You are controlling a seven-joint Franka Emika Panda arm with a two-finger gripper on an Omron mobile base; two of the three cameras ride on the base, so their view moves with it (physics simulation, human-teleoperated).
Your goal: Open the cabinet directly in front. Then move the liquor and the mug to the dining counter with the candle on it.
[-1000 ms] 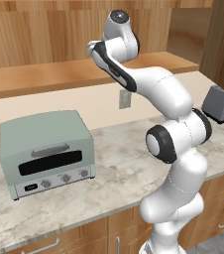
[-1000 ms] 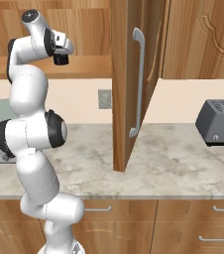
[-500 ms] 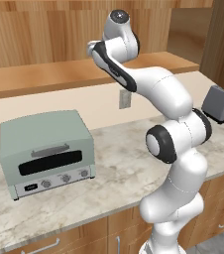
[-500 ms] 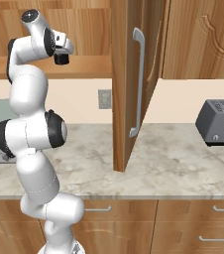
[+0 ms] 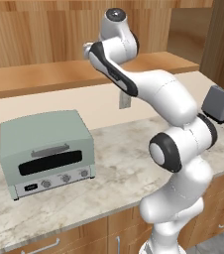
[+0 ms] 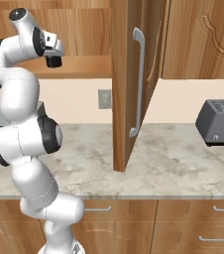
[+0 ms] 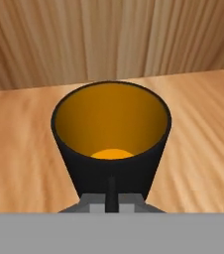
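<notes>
The cabinet stands open, its brown door with the silver bar handle swung out edge-on toward me. My arm reaches up to the wooden cabinet shelf. The black mug with its yellow-orange inside sits upright right in front of the hand, above the shelf boards. My gripper looks shut on the mug's near side, where a thin dark strip sits between the fingers. From the right base, the black mug shows distinctly just below the white gripper at shelf level. The liquor, dining counter and candle are out of view.
A pale green toaster oven stands on the marble wall counter left of the arm. A grey toaster sits at the right. The open door juts over the counter between arm and toaster. A wall outlet is behind.
</notes>
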